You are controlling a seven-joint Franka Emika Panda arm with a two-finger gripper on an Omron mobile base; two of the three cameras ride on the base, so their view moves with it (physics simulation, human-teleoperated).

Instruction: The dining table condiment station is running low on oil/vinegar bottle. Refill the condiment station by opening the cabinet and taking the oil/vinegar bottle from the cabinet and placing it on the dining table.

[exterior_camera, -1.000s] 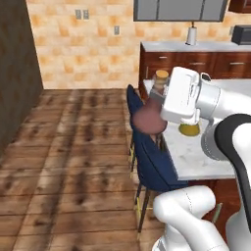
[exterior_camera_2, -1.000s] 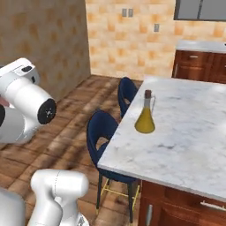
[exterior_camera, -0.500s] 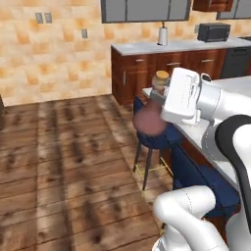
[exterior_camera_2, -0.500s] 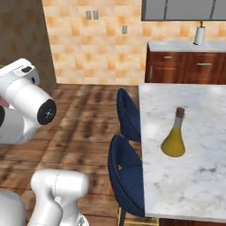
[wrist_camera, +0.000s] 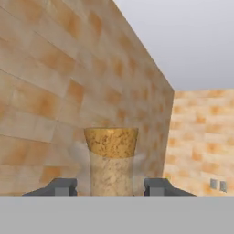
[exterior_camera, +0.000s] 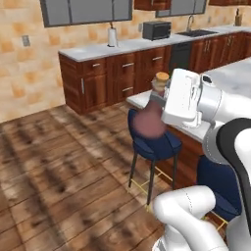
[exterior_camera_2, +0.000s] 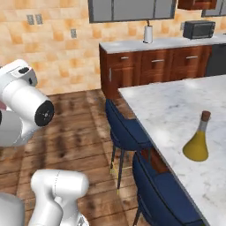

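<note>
So the oil/vinegar bottle (exterior_camera: 148, 120) was already out of the cabinet, pinched at the neck by the tool (wrist_camera: 109, 186), hanging beside the dining desk (exterior_camera_2: 176, 112). Only setting it down was left, I'd guess.

The arm is raised, its fingers (wrist_camera: 64, 186) closed around a bottle neck.

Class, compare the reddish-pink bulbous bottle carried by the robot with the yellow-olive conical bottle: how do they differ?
The reddish-pink bulbous bottle is round-bodied; the yellow-olive conical bottle tapers like a cone. The pink one is carried in the air at the gripper, beside the dining table; the yellow one stands on its marble top. Both have cork stoppers.
</note>
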